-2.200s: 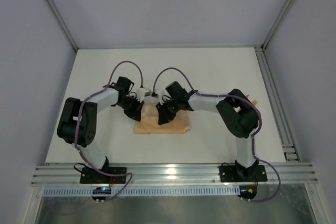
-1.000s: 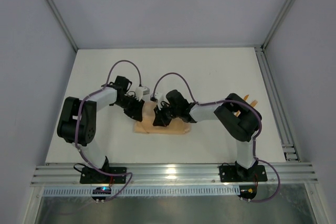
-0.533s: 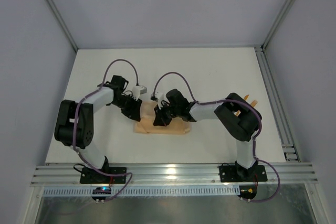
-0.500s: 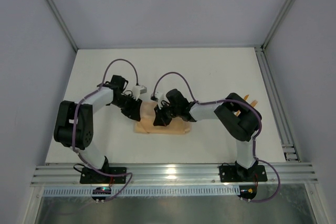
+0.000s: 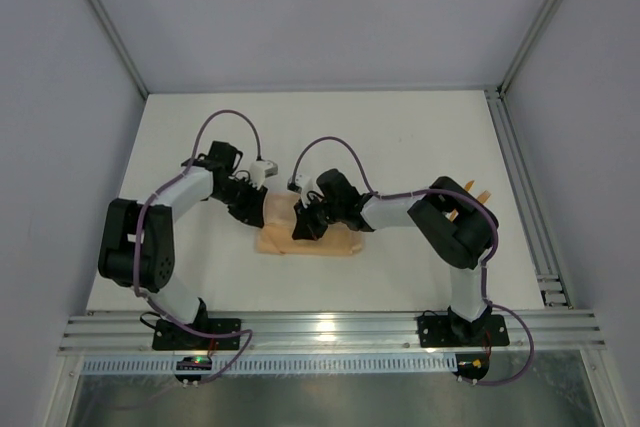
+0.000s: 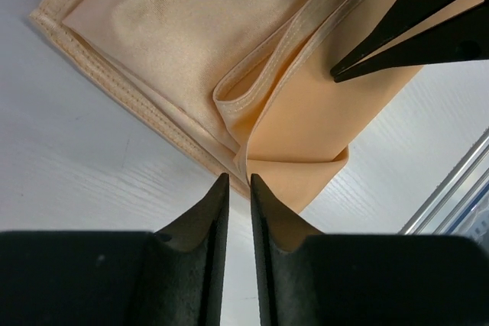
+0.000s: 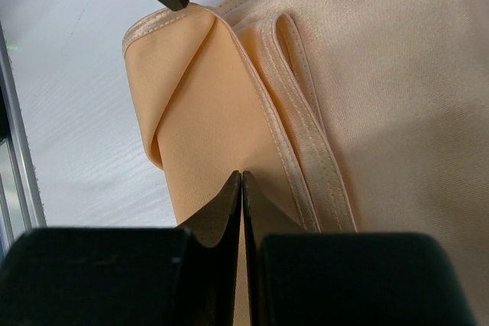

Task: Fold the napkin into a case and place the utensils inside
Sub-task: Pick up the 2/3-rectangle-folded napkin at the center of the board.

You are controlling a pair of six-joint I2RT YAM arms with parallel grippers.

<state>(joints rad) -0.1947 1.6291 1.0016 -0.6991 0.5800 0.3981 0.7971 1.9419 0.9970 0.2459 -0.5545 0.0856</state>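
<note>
The peach-orange napkin [image 5: 328, 240] lies folded into a narrow rectangle mid-table, with layered hemmed edges [image 6: 191, 28] [image 7: 367, 74]. My left gripper [image 5: 257, 211] is at its left end. In the left wrist view its jaws [image 6: 235, 179] stand a narrow gap apart, closing above the folded edge but not yet gripping it. My right gripper [image 5: 301, 224] is shut, its tips [image 7: 241, 175] pressing down on the smooth folded flap with no cloth between them. Bright-orange utensils [image 5: 479, 191] peek out at the far right, mostly hidden behind the right arm's elbow.
An aluminium rail [image 5: 522, 182] runs along the table's right side and a slotted rail [image 5: 320, 332] along the front. Grey walls close in the left, back and right. The two grippers sit close together over the napkin's left half.
The right gripper slid left along the napkin more than a second ago and has held still since. The left arm's elbow swung left, and its gripper shifted slightly at the napkin's left edge.
</note>
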